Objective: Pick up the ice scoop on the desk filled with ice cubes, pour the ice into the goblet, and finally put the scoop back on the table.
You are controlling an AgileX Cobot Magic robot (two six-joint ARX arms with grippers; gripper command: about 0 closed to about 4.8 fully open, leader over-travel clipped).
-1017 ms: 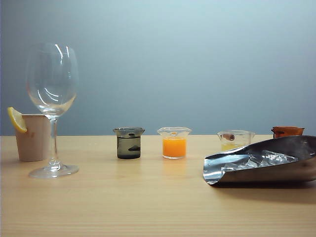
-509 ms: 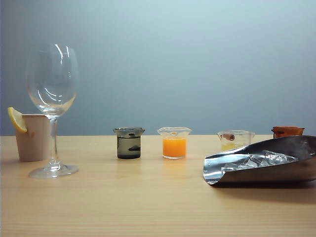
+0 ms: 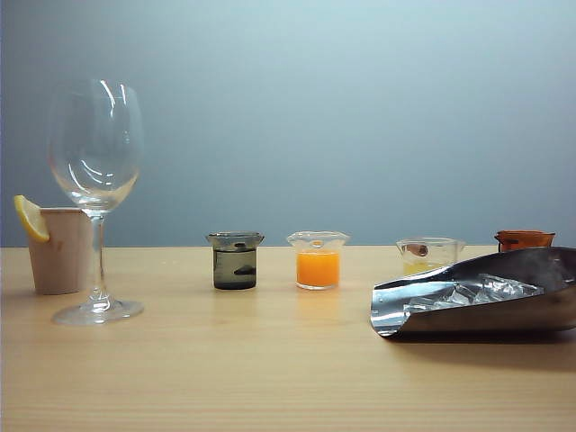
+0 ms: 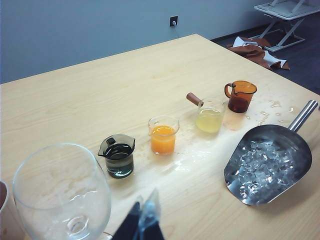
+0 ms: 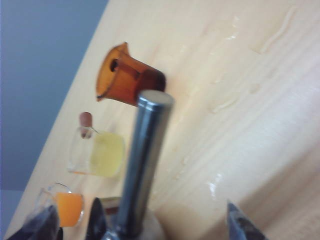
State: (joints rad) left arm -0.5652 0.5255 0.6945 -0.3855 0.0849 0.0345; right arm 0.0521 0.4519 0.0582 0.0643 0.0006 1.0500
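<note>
Straddling the scoop's handle [image 5: 142,165] with its jaws wide apart and nothing held, the right gripper [image 5: 150,220] sat low in the right wrist frame. The ice scoop [image 3: 477,301] lay on the table [image 3: 270,378] at the lower right of the exterior view, ice cubes [image 3: 472,292] heaped inside; the goblet [image 3: 94,198] stood far left. The left gripper [image 4: 142,225], at the bottom of its view beside the goblet, looked closed and empty. Closing squarely on the handle and lifting level should keep the ice in.
</note>
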